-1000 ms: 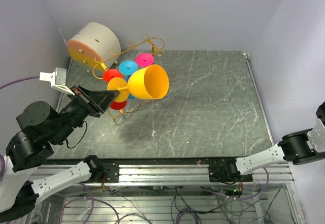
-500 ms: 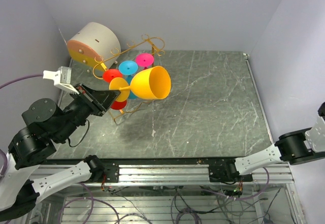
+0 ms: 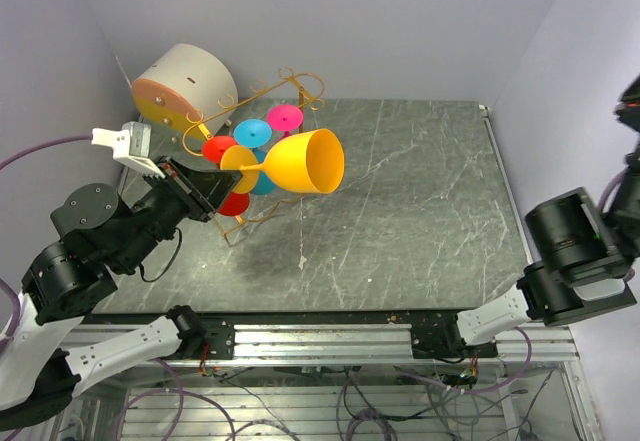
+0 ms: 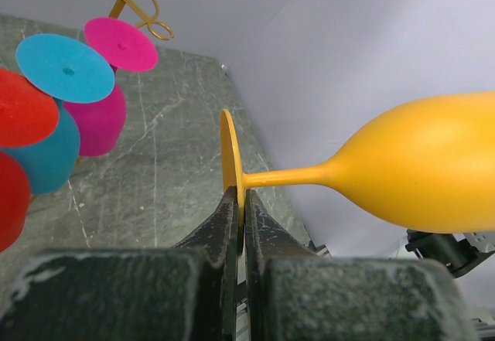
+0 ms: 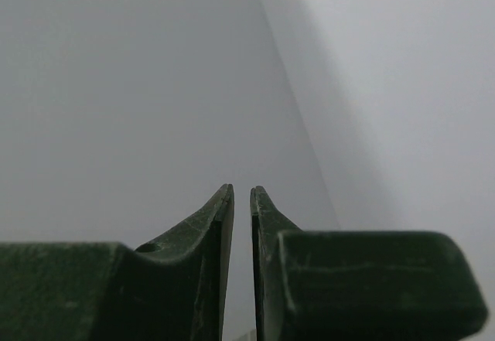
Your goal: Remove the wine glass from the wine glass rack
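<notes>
Sideways above the table [image 3: 420, 191] — the yellow wine glass [image 3: 300, 162] hangs just beside the gold wine glass rack [image 4: 121, 5], its foot pinched edge-on by the left gripper [image 4: 240, 202]; the right gripper [image 5: 241, 202] is closed on nothing.

No writing, label, brand, number or sign can be read in any of the views.
</notes>
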